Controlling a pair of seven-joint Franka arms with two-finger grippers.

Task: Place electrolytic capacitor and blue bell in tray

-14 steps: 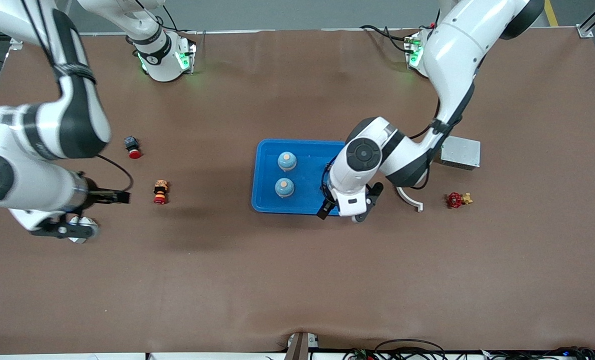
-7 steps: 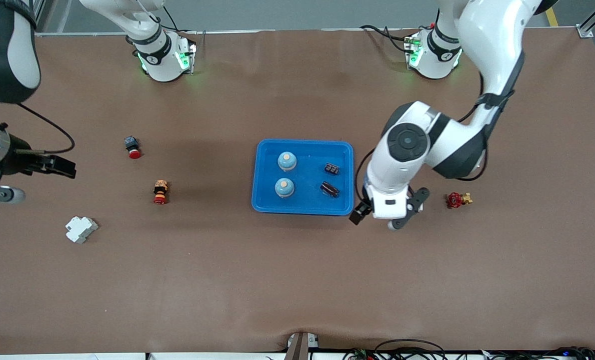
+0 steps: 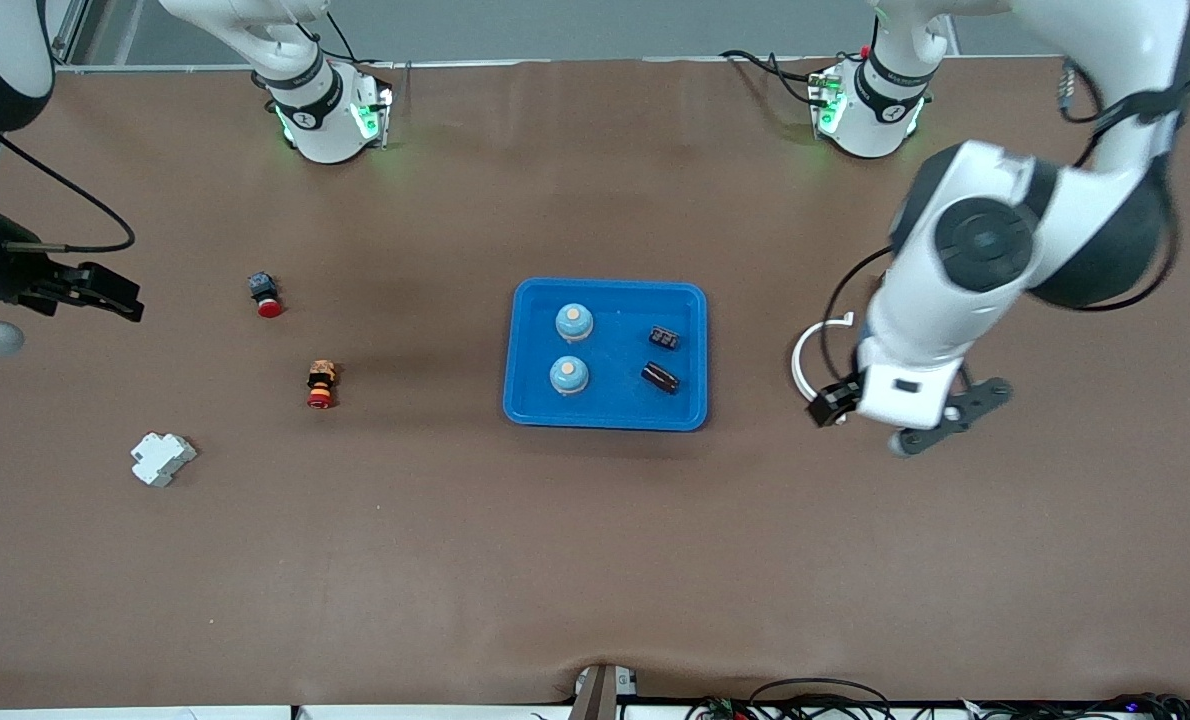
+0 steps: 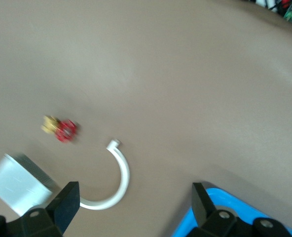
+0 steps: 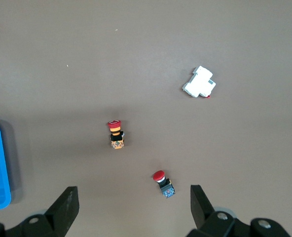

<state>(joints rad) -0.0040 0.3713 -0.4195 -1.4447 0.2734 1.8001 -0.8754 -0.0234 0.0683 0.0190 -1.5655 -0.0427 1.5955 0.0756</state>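
Both grippers hang with jaws spread wide and empty: the left gripper [image 3: 900, 420] at center right of the front view, the right gripper [image 3: 85, 290] at the left edge. The tray [image 3: 605, 415], at frame center, holds two bells [image 3: 574, 322] and two capacitors [image 3: 660, 377]. Since half a second ago the left gripper has swung away from the tray, covering the red valve and baring a white hook [image 3: 805, 355], while the right has lifted slightly.

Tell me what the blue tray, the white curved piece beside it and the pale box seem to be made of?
The tray looks like glossy molded plastic: even bright blue, rounded corners. The curved piece looks like smooth white plastic, though painted metal is possible. The box looks like dull grey metal with flat faces, but it is blurred.
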